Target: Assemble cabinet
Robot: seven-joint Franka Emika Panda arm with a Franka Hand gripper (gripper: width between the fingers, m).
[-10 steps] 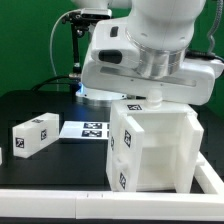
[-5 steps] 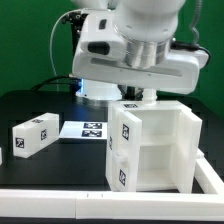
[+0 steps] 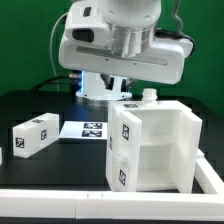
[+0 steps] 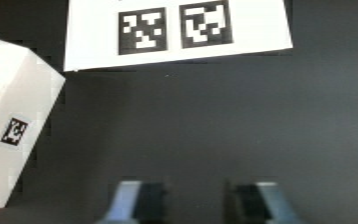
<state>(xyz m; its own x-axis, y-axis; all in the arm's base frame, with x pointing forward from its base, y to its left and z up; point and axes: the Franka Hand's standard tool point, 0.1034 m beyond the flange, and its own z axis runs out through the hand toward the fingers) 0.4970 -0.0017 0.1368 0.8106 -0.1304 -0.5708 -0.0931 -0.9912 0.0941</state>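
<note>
While the arm [image 3: 120, 45] hangs over the black worktop [image 3: 40, 105], the cabinet shell [image 3: 155, 145] stands at the exterior view's right. A small white block [image 3: 35, 135] lies well apart at its left, with the marker board [image 3: 88, 129] between them. The tool [image 4: 199, 203] is nearly closed, holding nothing.

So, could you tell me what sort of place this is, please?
Probably a robotics lab bench for assembly trials: a Franka arm hangs over a black table, a marker board lies on it, and the white cabinet shell and a loose block carry square tags.

Green wall [image 3: 20, 40] behind a black table [image 3: 30, 105] with white front edge [image 3: 60, 197].
</note>
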